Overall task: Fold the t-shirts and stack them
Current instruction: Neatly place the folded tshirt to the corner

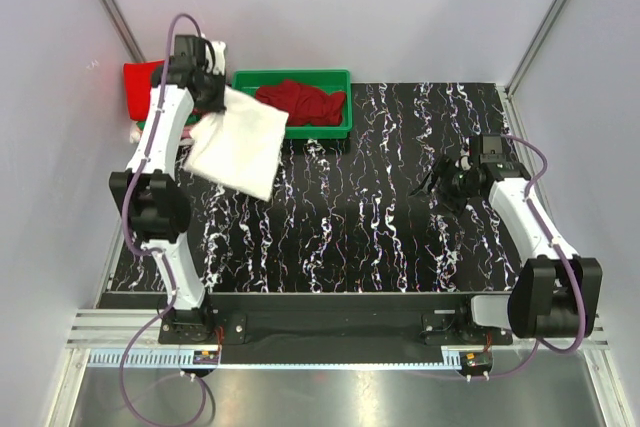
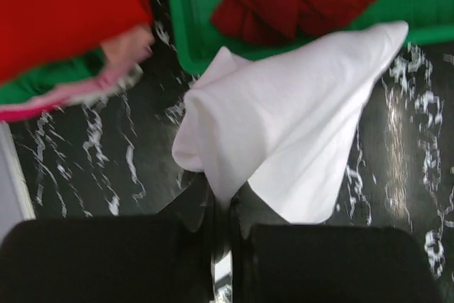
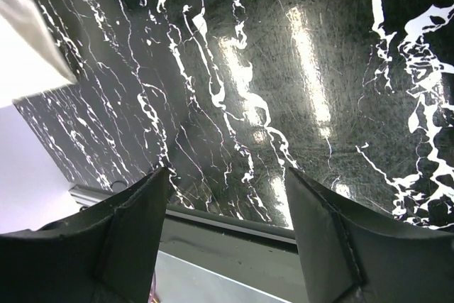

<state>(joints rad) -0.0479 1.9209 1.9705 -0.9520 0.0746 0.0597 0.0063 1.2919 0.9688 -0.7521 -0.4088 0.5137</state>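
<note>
Currently, a white t-shirt (image 1: 238, 144) is held off the black marbled table (image 1: 350, 227) by the left gripper (image 2: 223, 211), whose jaws are pressed together on a bunched corner of the cloth. The pinch itself is largely covered by fabric in the wrist view, and from above it is masked by the wrist of the left arm (image 1: 165, 137). The shirt is seen hanging as a folded, roughly square panel over the table's far left part, just in front of the green tray (image 1: 340, 79). Whether its lower edge touches the table cannot be told.

A dark red garment (image 1: 300, 102) is heaped inside the tray, and in the left wrist view it is cut off by the top edge. To the left of the tray, a stack of shirts is partly hidden behind the left arm. A red t-shirt (image 2: 64, 12) is seen on top, with a green layer (image 2: 57, 79) and a pink layer (image 2: 42, 108) beneath, all blurred and cropped by the frame.

The right gripper (image 3: 227, 175) is held above bare table on the right, well apart from all cloth, with its jaws spread wide and nothing between them.
</note>
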